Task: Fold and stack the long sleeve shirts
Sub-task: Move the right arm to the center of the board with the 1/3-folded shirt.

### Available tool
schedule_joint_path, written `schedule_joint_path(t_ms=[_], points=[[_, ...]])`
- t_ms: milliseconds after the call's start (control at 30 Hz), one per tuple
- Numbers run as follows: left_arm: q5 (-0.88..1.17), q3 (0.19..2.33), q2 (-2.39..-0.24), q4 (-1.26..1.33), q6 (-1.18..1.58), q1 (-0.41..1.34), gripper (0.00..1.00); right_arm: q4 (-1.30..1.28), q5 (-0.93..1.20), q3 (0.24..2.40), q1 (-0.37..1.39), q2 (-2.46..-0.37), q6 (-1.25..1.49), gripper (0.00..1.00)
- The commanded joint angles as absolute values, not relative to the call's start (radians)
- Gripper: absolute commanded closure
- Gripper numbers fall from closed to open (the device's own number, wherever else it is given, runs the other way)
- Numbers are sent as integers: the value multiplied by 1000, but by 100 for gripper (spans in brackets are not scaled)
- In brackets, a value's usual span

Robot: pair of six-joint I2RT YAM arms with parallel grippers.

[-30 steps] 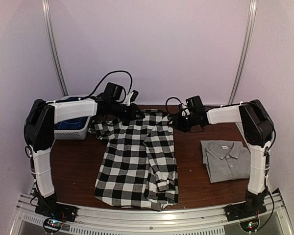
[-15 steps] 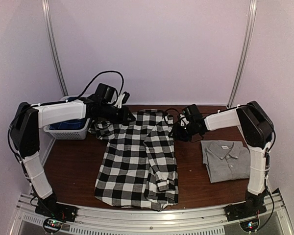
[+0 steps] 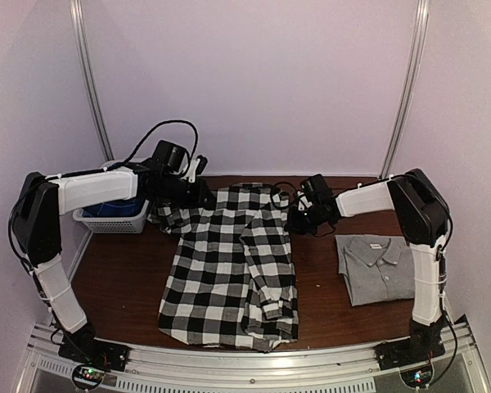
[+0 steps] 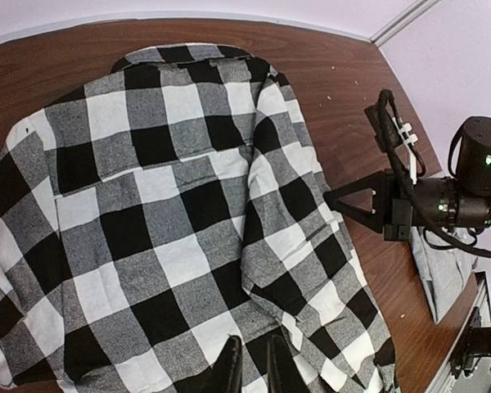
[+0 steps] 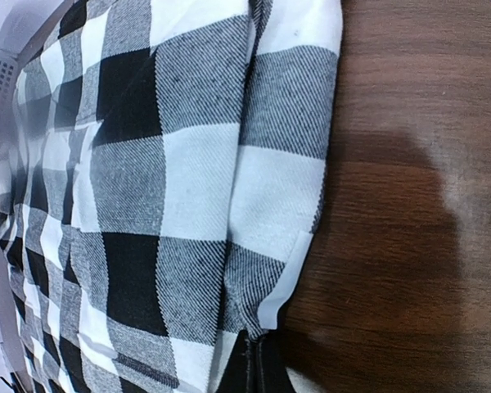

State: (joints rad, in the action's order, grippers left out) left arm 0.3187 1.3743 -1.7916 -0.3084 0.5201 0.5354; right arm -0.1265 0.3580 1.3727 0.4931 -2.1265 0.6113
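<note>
The black-and-white checked flannel shirt is lying flat in mid-frame with one sleeve folded inward. The grey collared shirt is sitting folded at the frame's right. There are two shirts, two arms and one white basket. The left gripper is hovering over the flannel's upper-left part. The right gripper is pressing its fingers together at the flannel's edge. A brown wooden table is carrying everything, with pale walls standing behind.

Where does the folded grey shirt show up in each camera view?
Top external: grey shirt, right of centre, lower half.
Left wrist: a grey sliver at the right edge, lower half.
Right wrist: not in it.
Shared landmark: the checked shirt, seen in all three.
</note>
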Motion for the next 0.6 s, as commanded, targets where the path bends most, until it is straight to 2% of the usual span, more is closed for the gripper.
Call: schedule_joint_path(t_ms=[0, 467, 567], points=[[294, 1381, -1764, -306, 502, 518, 87, -163, 308, 1418, 479, -2144, 593, 100], [251, 1399, -1796, -321, 526, 510, 86, -248, 302, 1497, 341, -2192, 469, 100], [197, 1399, -1806, -331, 545, 502, 86, -290, 301, 1552, 336, -2209, 430, 93]])
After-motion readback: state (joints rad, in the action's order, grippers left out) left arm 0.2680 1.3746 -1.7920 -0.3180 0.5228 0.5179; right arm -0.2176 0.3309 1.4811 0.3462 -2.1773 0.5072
